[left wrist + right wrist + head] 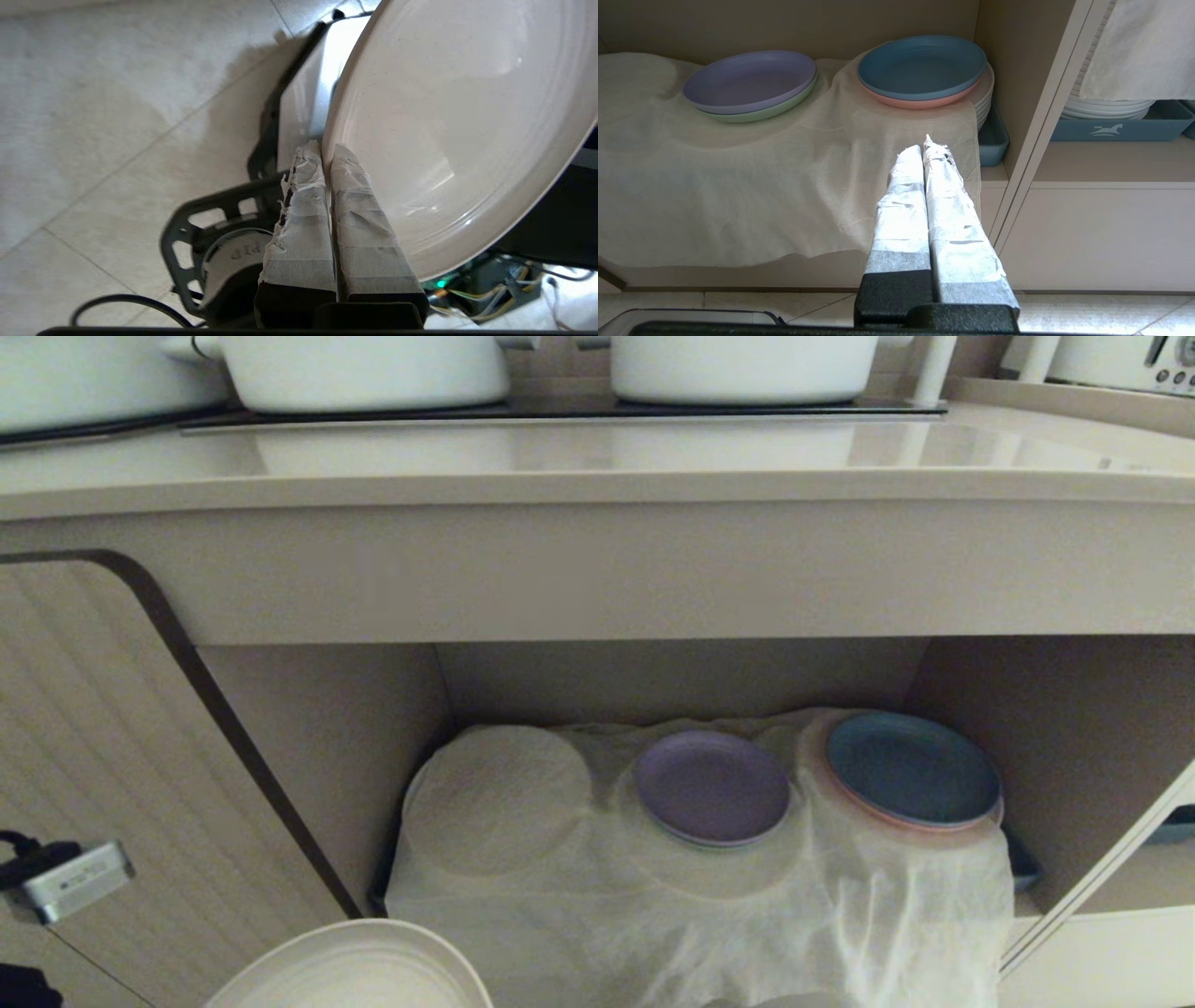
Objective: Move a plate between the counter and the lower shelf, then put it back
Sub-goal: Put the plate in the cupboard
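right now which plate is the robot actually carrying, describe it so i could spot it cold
Start at the long pale counter and look down past the open lower shelf with its white cloth to the near foreground. There the left gripper has its taped fingers pinched on the rim of the plate, held clear of the shelf. It is plain glossy cream, unlike the purple plate and blue plate resting on the cloth.

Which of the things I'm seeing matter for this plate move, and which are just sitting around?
In play:
- cream plate, gripped at its rim by the left gripper
- counter
- lower shelf with white cloth

Bystanders:
- purple plate
- blue plate
- white pots
- right gripper, shut, empty, below the shelf front
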Controlling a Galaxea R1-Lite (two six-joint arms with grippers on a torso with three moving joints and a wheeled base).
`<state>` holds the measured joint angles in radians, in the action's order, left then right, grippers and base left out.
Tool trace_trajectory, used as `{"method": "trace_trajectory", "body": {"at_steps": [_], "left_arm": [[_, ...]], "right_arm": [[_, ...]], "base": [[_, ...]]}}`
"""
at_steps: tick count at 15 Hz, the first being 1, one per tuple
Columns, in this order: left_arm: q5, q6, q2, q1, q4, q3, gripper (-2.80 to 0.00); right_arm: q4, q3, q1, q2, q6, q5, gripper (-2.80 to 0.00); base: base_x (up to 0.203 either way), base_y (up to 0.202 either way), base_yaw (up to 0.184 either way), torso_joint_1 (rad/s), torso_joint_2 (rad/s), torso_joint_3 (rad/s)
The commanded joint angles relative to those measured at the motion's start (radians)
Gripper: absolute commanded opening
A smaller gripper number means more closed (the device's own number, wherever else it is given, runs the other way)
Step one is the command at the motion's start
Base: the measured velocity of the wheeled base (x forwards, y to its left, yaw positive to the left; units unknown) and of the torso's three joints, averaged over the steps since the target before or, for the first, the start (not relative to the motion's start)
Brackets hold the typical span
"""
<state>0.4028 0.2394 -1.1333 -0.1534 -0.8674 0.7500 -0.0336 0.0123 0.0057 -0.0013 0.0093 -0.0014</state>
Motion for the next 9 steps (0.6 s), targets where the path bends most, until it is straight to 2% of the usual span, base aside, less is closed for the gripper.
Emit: {"method": "trace_trajectory", "body": {"at_steps": [1, 9], "left_arm": [[-0.008, 0.001, -0.006, 0.002, 0.011, 0.000, -2.80], [-0.050, -0.045, -0.005, 0.015, 0.004, 0.007, -2.80]], "right_arm": [[0.000, 0.000, 0.001, 0.001, 0.000, 0.000, -2.80], [0.000, 0.000, 0.000, 0.001, 0.000, 0.000, -2.80]], "base": [[0.000, 0.000, 0.000, 0.000, 0.00, 0.000], [0.000, 0.000, 0.000, 0.000, 0.00, 0.000]]}}
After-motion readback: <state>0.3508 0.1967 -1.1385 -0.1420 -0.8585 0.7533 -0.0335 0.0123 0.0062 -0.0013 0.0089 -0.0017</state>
